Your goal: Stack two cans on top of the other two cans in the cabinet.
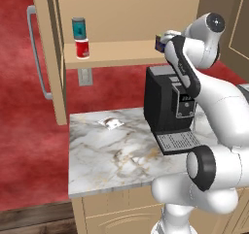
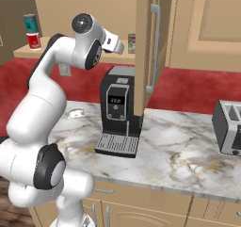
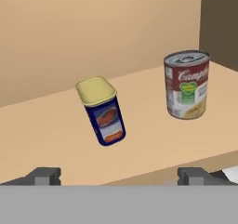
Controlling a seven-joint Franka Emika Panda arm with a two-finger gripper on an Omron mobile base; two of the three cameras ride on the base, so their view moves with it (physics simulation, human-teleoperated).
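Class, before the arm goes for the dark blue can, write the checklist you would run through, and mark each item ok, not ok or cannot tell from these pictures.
1. First stack done: teal can sits on the red can: ok.
2. Pincer open and holding nothing: ok; the fingertips stand wide apart.
3. Blue can between the fingertips' line: ok, slightly left of middle.
4. Blue can upright in the hand view: not ok, it looks tilted; the camera's own roll may cause this.
5. Silvery can upright, top free: ok.
6. Gap between blue and silvery cans for a fingertip: ok, they stand apart on the shelf.
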